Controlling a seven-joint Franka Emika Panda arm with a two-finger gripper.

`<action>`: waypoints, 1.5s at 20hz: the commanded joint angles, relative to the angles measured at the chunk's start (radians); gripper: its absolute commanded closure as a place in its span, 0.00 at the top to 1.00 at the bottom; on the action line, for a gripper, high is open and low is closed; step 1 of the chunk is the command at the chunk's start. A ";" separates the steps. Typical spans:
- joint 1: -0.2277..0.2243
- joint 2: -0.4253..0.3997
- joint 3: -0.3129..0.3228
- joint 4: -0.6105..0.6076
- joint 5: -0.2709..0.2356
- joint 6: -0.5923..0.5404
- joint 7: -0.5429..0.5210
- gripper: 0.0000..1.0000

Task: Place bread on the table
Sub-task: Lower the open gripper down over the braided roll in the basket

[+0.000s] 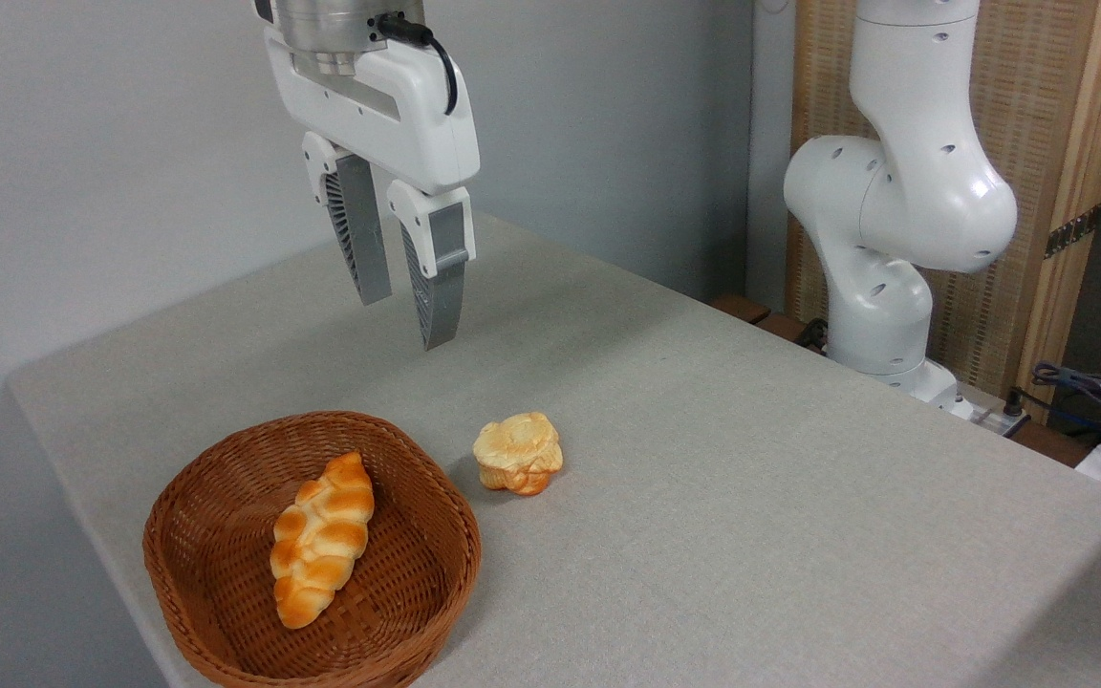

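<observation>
grey wall and a slatted wooden panel (1067, 143) stand behind the wide grey-beige cloth-textured surface (751, 497), which fills most of the view. at the right rear corner the white robot arm (904, 201) rises from its base beside the surface's edge, with some cables (1086, 382) lying further right. the end effector (407, 311) hangs high over the rear left part of the surface, its two grey ribbed fingers (438, 287) pointing down, parted by a wide gap and holding nothing. near the front left corner sits a brown woven wicker basket (226, 497). the bread (321, 538), a glossy golden-orange braided loaf, lies inside the basket on its bottom, running lengthwise from front to back. just beside the basket's right rim, on the cloth and apart from it, sits a small pale-yellow flower-shaped bun (518, 452).
</observation>
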State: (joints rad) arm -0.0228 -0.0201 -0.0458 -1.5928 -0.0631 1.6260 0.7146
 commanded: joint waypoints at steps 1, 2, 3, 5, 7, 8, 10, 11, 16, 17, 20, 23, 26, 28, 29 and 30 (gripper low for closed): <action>-0.002 0.003 0.021 0.007 0.003 -0.005 0.026 1.00; -0.002 0.003 0.021 0.007 0.002 -0.005 0.028 1.00; -0.003 0.005 0.021 0.007 0.002 -0.003 0.028 1.00; -0.002 0.009 0.021 0.007 0.002 -0.001 0.028 1.00; -0.002 0.011 0.021 0.007 0.002 0.005 0.028 1.00; -0.003 0.015 0.021 0.007 0.002 0.011 0.028 1.00; -0.003 0.017 0.017 -0.002 -0.003 0.055 0.017 1.00; -0.003 0.022 0.011 -0.018 -0.003 0.089 0.016 1.00; -0.003 0.019 -0.019 -0.163 -0.047 0.404 0.006 1.00; -0.003 0.022 -0.028 -0.183 -0.047 0.446 -0.007 1.00; -0.003 0.063 -0.066 -0.202 -0.052 0.508 -0.087 1.00; -0.003 0.138 -0.100 -0.202 -0.040 0.615 -0.206 1.00; -0.003 0.157 -0.101 -0.203 -0.044 0.620 -0.234 1.00; -0.003 0.157 -0.100 -0.207 -0.046 0.611 -0.375 1.00; -0.002 0.157 -0.100 -0.207 -0.040 0.606 -0.455 1.00; -0.002 0.157 -0.094 -0.207 -0.038 0.580 -0.498 1.00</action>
State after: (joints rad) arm -0.0268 0.1473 -0.1470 -1.7997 -0.1016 2.2364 0.3751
